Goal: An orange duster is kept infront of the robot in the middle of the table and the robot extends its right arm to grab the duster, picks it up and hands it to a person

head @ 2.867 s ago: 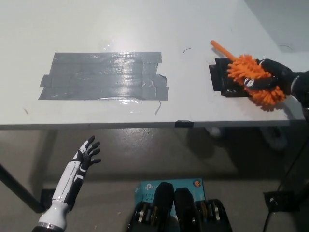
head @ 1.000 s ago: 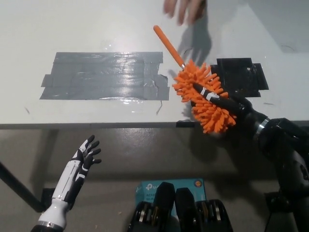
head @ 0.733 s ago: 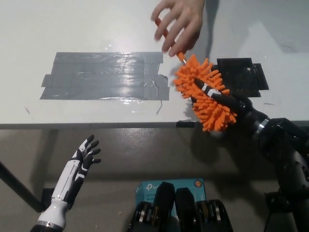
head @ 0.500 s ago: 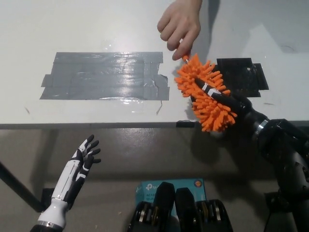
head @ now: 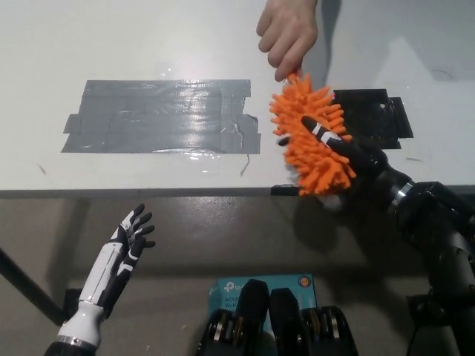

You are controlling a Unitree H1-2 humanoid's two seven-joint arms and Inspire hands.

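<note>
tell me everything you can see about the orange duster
The orange duster has a fluffy head of thick, soft-looking bright orange strands. It is held up over the near edge of the white table, tilted, its handle end pointing away from the robot. The black right hand lies across the head, letting go. A person's hand closes over the handle from above, hiding nearly all of it.

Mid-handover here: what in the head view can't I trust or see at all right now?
- Duster handle: covered by the person's hand, so their grip on it is not visible.
- Right hand: its fingers are partly buried in the orange fluff, so whether it has fully let go cannot be judged.
- Person: cut off by the top edge; only the hand shows.
- Left hand: open below the table edge, idle.
</note>
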